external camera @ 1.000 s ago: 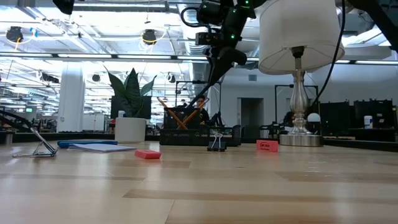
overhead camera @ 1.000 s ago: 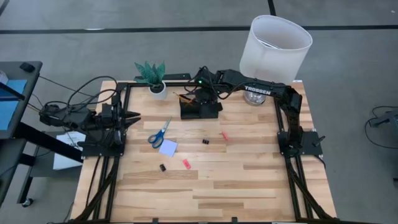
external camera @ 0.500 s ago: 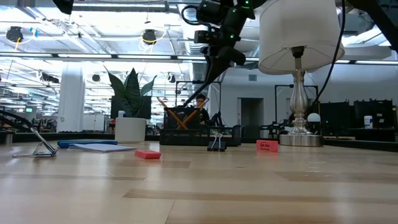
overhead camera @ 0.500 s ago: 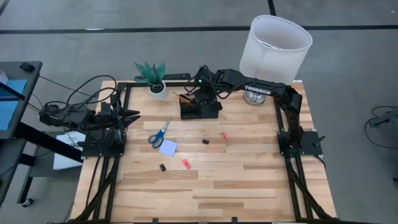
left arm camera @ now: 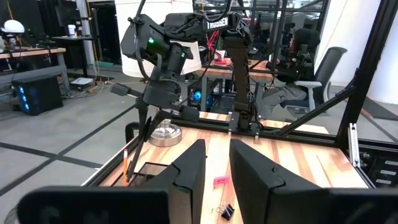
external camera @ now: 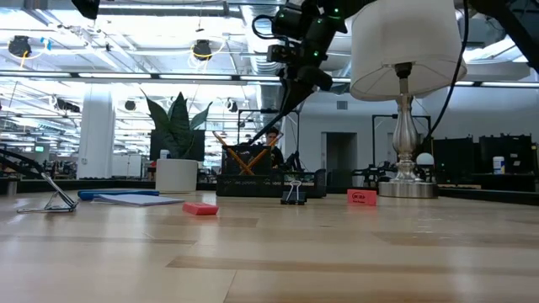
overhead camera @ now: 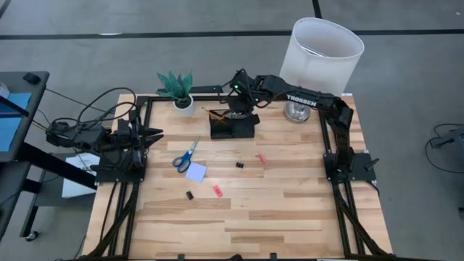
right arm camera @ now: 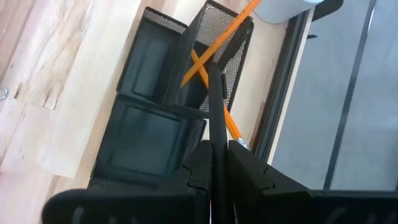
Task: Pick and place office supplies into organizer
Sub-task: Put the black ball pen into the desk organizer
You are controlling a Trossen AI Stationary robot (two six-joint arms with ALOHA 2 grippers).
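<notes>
The black organizer (overhead camera: 233,125) stands at the table's far middle, and two orange pens (right arm camera: 211,62) lean crossed in its cup section (right arm camera: 231,37). My right gripper (right arm camera: 217,152) hangs above that cup, shut on a black pen (right arm camera: 216,99), as the low view also shows (external camera: 285,105). Blue-handled scissors (overhead camera: 185,154), a lavender note pad (overhead camera: 196,172), two black clips (overhead camera: 239,164) and two pink pieces (overhead camera: 217,191) lie on the table. My left gripper (left arm camera: 216,155) waits level at the table's left side, a narrow gap between its fingers. My right gripper pinches the black pen's upper end (right arm camera: 217,138) between its two fingers. The fingers slant down from above and lie along the pen. The pen hangs tilted below them, lifted clear, its lower end (external camera: 273,126) over the organizer's cup section.
A white pot with a green plant (overhead camera: 177,90) stands just left of the organizer. A lamp with a white shade (overhead camera: 322,51) stands at the far right corner. Black frame rails (overhead camera: 145,123) run along both table sides. The nearest part of the table (overhead camera: 239,225) is bare wood.
My right gripper has drifted a little toward the table's far edge with the black pen, still shut on it. The pen stays tilted above the organizer's cup.
</notes>
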